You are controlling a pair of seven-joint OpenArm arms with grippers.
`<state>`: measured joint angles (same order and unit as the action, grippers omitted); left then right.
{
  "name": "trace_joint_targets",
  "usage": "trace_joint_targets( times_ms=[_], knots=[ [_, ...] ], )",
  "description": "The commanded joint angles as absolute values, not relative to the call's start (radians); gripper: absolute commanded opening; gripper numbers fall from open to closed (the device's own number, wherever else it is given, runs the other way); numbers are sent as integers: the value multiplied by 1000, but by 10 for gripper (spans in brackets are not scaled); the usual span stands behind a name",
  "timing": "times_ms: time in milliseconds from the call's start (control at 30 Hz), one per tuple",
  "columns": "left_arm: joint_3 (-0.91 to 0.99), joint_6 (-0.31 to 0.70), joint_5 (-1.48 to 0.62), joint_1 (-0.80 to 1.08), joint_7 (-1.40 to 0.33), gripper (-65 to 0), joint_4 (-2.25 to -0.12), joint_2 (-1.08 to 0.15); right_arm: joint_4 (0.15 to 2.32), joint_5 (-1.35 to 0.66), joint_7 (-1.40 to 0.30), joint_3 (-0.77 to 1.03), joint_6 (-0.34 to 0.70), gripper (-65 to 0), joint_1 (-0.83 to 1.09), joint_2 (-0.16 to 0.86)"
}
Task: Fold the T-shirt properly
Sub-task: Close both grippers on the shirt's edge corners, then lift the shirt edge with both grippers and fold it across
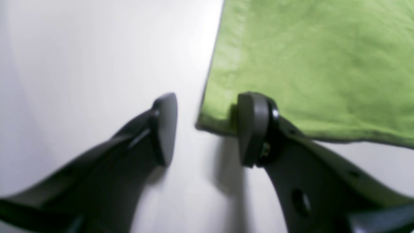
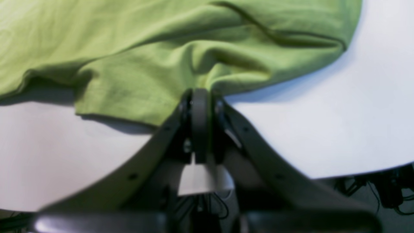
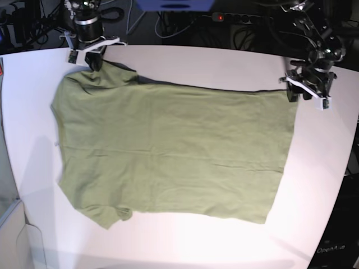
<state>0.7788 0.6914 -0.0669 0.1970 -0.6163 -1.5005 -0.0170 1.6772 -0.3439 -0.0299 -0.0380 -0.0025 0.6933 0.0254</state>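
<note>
The T-shirt [image 3: 168, 151] lies spread out on the white desk [image 3: 314, 185], plain olive-green, mostly flat with soft creases across the body and one sleeve curled under at the near corner. No container is in view. The right hand [image 2: 200, 97] has its jaws closed narrow on a bunched bit of cloth at the shoulder end, and the fabric rises into folds and ridges just beyond its fingertips, while a sleeve edge hangs beside it over the desk. The left hand [image 1: 207, 129] hovers part open at the opposite, hem end: one finger [image 1: 254, 127] is above the shirt's corner, over the stitched hem, and the other finger [image 1: 165, 127] is above bare desk just beside that corner. Nothing is gripped between them. Beyond the desk's far edge lie dark cables [image 3: 185, 25].
</note>
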Motion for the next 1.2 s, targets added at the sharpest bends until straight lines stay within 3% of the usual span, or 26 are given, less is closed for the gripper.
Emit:
trace_joint_targets(
  times_ms=[0, 167, 233, 367, 400, 467, 1167],
  knots=[
    [765, 698, -70, 196, -627, -362, -1509, -19, 1684, -343, -42, -38, -1, -647, 704, 30],
    [753, 698, -74, 199, -627, -363, -1509, -18, 1684, -343, -42, -38, -1, -647, 704, 30],
    [753, 698, -74, 199, -627, -391, -1509, -18, 1684, -343, -42, -38, -1, -647, 704, 30],
    [753, 698, -71, 197, -627, -621, -1509, -19, 1684, -343, -42, -38, -1, -647, 704, 28],
    [753, 698, -70, 197, -628, -650, -1509, -19, 1684, -343, -42, -38, -1, -647, 704, 28],
    [756, 698, -70, 197, -628, -626, -1512, -19, 1684, -343, -42, -38, -1, -647, 704, 28],
    [756, 698, -70, 203, -630, -630, -1623, -18, 1824, -343, -41, -39, -2, -644, 702, 56]
  ],
)
